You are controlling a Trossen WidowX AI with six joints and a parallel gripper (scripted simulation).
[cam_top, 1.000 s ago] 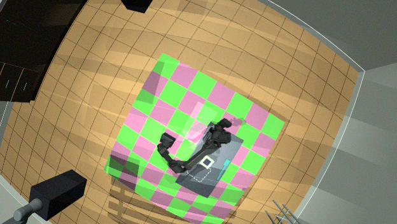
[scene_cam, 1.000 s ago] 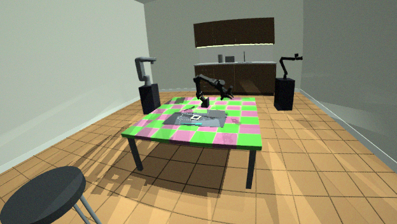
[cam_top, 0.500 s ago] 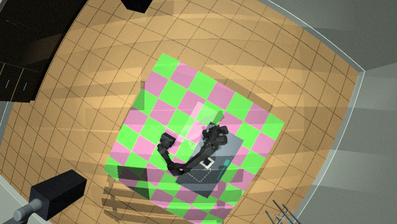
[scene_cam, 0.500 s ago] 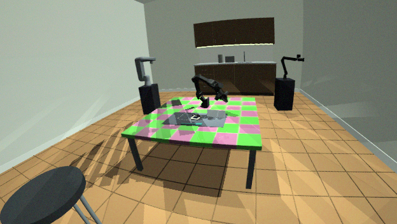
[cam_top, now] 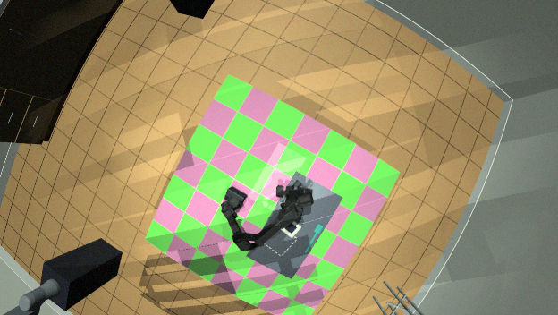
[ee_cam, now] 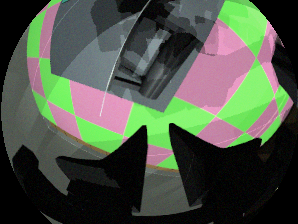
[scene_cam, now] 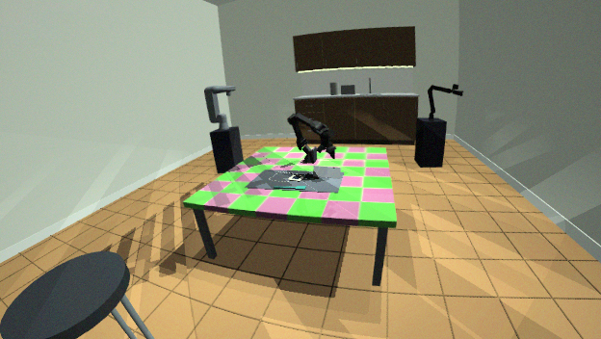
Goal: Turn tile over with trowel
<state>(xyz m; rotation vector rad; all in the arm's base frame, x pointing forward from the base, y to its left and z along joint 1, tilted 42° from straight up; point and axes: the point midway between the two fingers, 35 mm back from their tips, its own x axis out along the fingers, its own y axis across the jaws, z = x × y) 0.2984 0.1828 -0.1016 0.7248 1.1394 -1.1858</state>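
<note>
The teal trowel lies on the dark grey mat, along its long edge. The tile, dark-centred with a white square border, lies on the mat between the trowel and the arm. The dashed outline is on the mat just beside the tile, partly hidden by the arm. My gripper is partly open and empty. It is raised near the mat's end away from the outline, touching neither trowel nor tile.
The arm's base stands on the green and pink table, beside the mat. The arm's forearm reaches over the mat near the tile. A dark stool stands on the floor away from the table.
</note>
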